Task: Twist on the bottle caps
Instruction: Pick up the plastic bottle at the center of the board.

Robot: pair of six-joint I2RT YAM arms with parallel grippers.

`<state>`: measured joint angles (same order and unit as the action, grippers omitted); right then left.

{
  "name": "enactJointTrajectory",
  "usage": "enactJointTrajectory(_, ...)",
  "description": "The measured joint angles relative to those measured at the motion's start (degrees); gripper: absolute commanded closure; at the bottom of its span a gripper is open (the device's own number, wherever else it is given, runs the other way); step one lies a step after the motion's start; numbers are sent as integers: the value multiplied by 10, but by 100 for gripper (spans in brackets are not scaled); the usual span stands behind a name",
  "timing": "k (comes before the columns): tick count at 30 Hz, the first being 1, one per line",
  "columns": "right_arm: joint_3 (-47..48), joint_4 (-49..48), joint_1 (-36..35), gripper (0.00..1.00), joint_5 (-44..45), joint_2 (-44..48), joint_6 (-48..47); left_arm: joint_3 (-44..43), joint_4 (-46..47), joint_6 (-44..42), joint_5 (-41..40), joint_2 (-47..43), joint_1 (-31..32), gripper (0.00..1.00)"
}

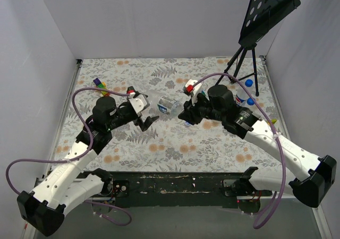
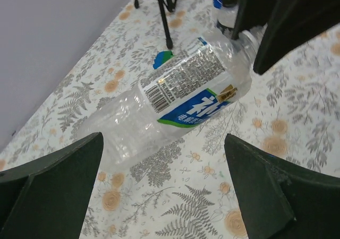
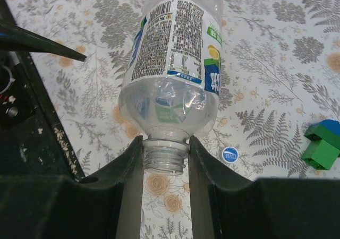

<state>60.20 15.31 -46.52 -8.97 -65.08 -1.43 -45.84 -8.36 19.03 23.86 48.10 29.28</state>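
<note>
Right wrist shows right claw [image 3: 164,144] pinching bottle [image 3: 175,48] neck, blue cap [image 3: 230,154] and block [image 3: 320,150] nearby; left claw [image 2: 162,141] spread.

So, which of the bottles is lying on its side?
The uncapped bottle held at its neck by the right gripper. The other bottles stand upright beside the tripod on the right.

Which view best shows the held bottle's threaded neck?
Right wrist: the uncapped neck sits close-up, clamped in the right gripper. Left wrist shows it half hidden; top external, only the tiny bottle.
</note>
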Motion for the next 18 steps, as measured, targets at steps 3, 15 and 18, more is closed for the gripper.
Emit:
enactJointTrajectory(3, 25, 45, 5, 99, -48, 0, -21, -8, -33, -76, 49, 14, 2, 2)
enactJointTrajectory(15, 82, 152, 9, 99, -186, -37, -62, 134, 39, -162, 141, -70, 5, 2)
enactJointTrajectory(18, 102, 168, 9, 99, -211, -50, -70, 148, 78, -151, 163, -88, 5, 2)
